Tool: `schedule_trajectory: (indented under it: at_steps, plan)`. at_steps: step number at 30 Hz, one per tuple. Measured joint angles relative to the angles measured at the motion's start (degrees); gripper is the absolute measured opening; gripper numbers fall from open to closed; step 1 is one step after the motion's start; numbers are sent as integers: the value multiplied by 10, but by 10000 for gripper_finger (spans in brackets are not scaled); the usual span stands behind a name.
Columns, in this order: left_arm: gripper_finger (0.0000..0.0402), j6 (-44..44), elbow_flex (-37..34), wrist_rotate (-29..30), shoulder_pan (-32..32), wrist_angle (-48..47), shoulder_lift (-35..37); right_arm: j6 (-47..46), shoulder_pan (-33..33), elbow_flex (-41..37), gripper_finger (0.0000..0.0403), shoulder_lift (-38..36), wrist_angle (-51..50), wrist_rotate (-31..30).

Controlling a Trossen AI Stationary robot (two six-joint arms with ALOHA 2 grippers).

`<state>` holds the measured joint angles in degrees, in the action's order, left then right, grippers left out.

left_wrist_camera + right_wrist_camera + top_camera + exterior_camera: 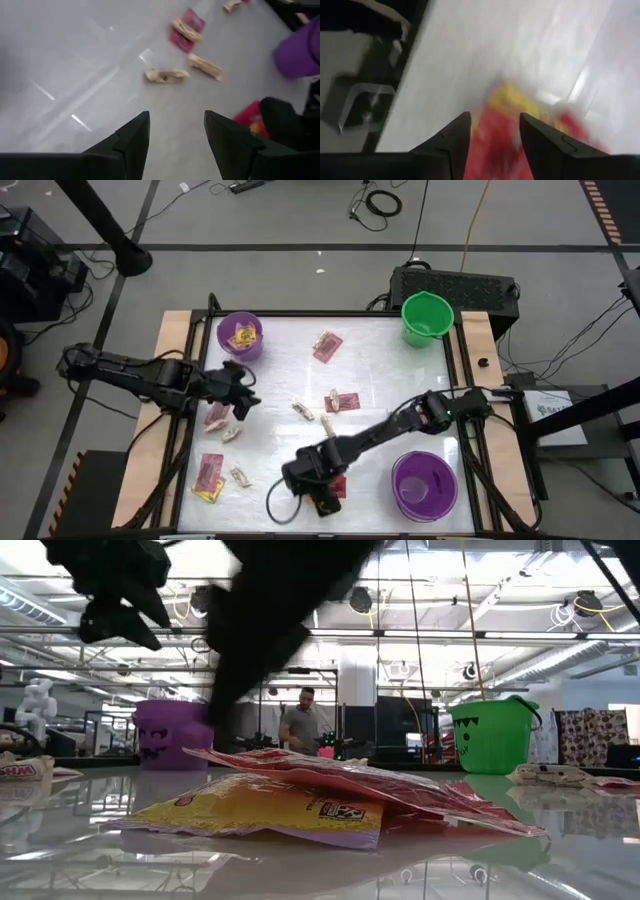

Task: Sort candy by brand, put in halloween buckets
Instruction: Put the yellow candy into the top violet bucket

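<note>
Candy (326, 347) scattered on table, yellow packets in purple bucket (240, 335)

**Two Dark Arms, Blunt Black Fingers**

Both arms were matte black, built of slim tubular links joined by bulkier rounded joints. The left gripper (176, 145) ended in two wedge-shaped black fingers with flat, angular faces. The right gripper (495, 145) carried the same tapered pair. A small green light glowed on the right arm, and a black cable looped beside its wrist.
</note>
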<state>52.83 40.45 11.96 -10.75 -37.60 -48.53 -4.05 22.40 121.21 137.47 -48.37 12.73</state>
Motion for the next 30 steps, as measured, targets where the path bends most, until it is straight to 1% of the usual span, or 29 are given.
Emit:
schedule_trajectory:
  at_steps: [4,6,10,14,18,22,26,30]
  plan:
    - [196,41,0,47,-63,1,0,60,24,0,146,6,58,-49]
    - [196,67,0,73,-89,2,0,64,28,0,137,7,85,-54]
    - [196,68,0,111,-121,0,0,88,26,1,120,11,140,-68]
    - [196,64,0,111,-136,-5,0,81,21,0,104,25,180,-80]
    - [196,53,0,105,-160,-14,0,46,17,0,99,25,151,-83]
    - [196,50,0,114,-181,-20,-1,11,11,0,110,25,95,-82]
    - [196,39,0,135,-191,-20,-1,-6,5,0,139,25,95,-82]
    - [196,22,0,140,-191,-19,-1,-29,-2,0,169,25,80,-82]
